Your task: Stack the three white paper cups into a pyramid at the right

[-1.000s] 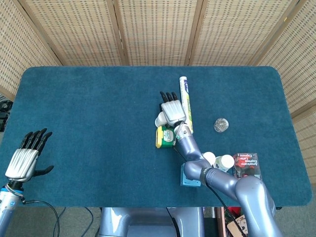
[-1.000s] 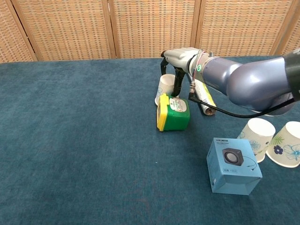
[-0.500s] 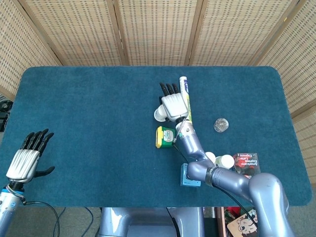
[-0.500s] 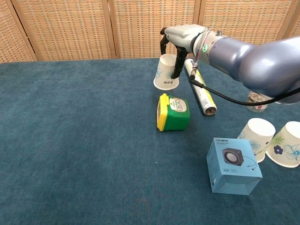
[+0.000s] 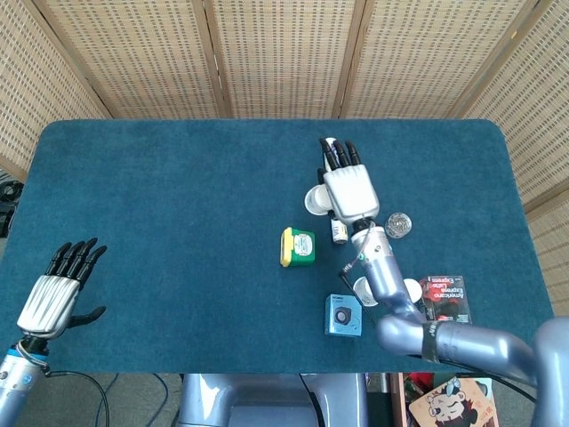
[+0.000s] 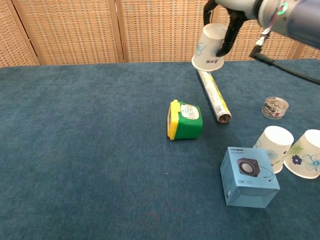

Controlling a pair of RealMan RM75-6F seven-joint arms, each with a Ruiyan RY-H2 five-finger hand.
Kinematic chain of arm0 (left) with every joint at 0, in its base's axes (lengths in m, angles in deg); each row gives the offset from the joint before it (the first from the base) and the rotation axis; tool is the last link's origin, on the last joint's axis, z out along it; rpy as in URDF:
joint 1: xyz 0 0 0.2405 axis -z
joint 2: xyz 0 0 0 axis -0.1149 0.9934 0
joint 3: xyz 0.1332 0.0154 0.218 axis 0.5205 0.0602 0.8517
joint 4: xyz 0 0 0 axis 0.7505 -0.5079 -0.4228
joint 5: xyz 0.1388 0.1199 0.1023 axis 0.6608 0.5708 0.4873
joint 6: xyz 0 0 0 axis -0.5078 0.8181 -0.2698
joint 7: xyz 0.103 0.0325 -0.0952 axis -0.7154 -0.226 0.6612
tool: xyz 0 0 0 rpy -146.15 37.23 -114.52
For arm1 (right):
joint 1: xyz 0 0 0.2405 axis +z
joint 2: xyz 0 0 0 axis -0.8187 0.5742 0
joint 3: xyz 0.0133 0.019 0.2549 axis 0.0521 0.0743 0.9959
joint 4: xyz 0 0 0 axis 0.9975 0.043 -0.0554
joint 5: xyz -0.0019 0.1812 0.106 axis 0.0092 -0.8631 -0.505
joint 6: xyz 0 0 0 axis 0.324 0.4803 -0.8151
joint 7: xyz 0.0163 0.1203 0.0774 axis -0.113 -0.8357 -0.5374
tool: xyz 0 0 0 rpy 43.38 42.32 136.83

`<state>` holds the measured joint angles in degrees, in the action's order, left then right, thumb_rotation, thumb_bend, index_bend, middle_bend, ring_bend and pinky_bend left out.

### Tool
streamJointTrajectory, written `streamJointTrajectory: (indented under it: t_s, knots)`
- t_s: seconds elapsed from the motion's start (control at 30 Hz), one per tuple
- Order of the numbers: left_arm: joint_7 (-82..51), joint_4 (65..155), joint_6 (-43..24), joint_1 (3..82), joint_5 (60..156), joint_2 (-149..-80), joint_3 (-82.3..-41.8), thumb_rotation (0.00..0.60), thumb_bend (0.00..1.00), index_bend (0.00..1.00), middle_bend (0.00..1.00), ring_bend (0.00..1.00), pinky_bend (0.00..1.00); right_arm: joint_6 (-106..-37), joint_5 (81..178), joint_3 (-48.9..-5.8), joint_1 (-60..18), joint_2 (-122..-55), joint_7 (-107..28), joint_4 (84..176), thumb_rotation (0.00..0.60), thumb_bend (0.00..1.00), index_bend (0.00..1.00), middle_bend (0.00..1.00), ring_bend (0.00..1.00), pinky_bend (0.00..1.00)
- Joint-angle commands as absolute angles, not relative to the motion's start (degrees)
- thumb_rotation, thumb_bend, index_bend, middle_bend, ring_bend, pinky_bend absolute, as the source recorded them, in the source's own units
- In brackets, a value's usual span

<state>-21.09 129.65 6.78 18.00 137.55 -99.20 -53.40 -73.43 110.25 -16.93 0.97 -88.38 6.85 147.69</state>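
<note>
Paper cup lifted above the foil roll

The right hand grips a floral white paper cup, mouth down, above the shiny cylindrical roll on the carpeted bench; left hand spread, holding nothing.

green box, foil roll, blue speaker box, clip jar.

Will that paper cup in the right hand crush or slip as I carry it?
The paper cup looks thin-walled and light, so a hard squeeze would probably dent it. The right hand holds it mouth-down and tilted, clear of the table; slipping seems possible if jolted.
</note>
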Motion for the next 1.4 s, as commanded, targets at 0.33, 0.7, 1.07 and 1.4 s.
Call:
streamJointTrajectory:
  t_s: [0.33, 0.7, 1.07, 1.4]
  knots:
    - [-20.7, 130.3, 8.1, 17.5, 139.8, -98.7, -52.6, 0.6, 0.19, 0.0, 0.0, 0.0, 0.0, -86.4, 111.5, -22.8, -9.7, -72.7, 12.4, 172.8, 0.6, 0.14, 0.5, 0.03, 0.0, 0.0]
    - [-20.9, 130.2, 7.5, 17.8, 140.4, -98.8, -52.2, 0.6, 0.19, 0.0, 0.0, 0.0, 0.0, -88.8, 110.9, -27.9, -12.9, -73.7, 13.7, 173.8, 0.6, 0.14, 0.5, 0.03, 0.0, 0.0]
    - [-21.8, 130.3, 6.3, 18.4, 140.3, -99.4, -52.4, 0.6, 0.19, 0.0, 0.0, 0.0, 0.0, -88.2, 110.2, -28.2, -15.5, -72.2, 9.8, 173.1, 0.6, 0.14, 0.5, 0.03, 0.0, 0.0]
    - [-20.9, 130.4, 8.3, 17.8, 141.6, -98.9, -52.1, 0.6, 0.19, 0.0, 0.0, 0.0, 0.0, -90.2, 104.7, -28.6, -15.6, -72.2, 14.1, 176.6, 0.6, 0.14, 0.51, 0.03, 0.0, 0.0]
